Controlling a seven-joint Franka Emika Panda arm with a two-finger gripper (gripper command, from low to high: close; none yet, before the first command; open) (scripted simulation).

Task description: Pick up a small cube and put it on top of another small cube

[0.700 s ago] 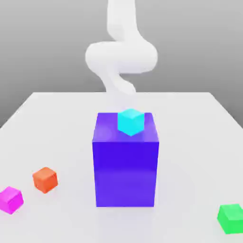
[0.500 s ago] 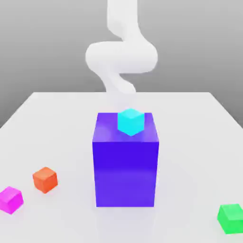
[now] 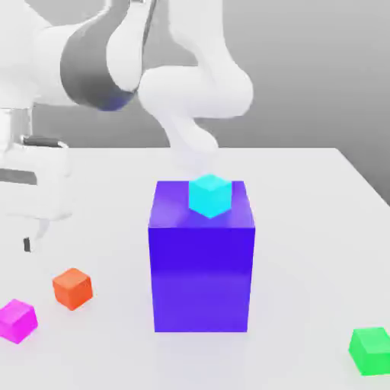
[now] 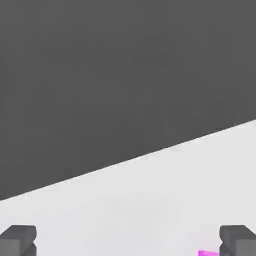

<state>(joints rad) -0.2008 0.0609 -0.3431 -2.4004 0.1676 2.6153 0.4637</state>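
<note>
Orange cube (image 3: 72,288) beside magenta cube (image 3: 17,320)

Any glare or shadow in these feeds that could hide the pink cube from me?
Exterior view: soft, even light; the pink cube stands out plainly on the pale table, with only a faint sheen on the big blue block. Hand view: no glare; a pink sliver sits at the frame edge beside one finger of the open pincer.

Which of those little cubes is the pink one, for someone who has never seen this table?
Start at the big blue-violet block in the middle of the white table, then look toward the near corner on the exterior view's left. Two small cubes sit there; the magenta cube is the one nearest the edge, beyond the orange cube, and is bright pink.
</note>
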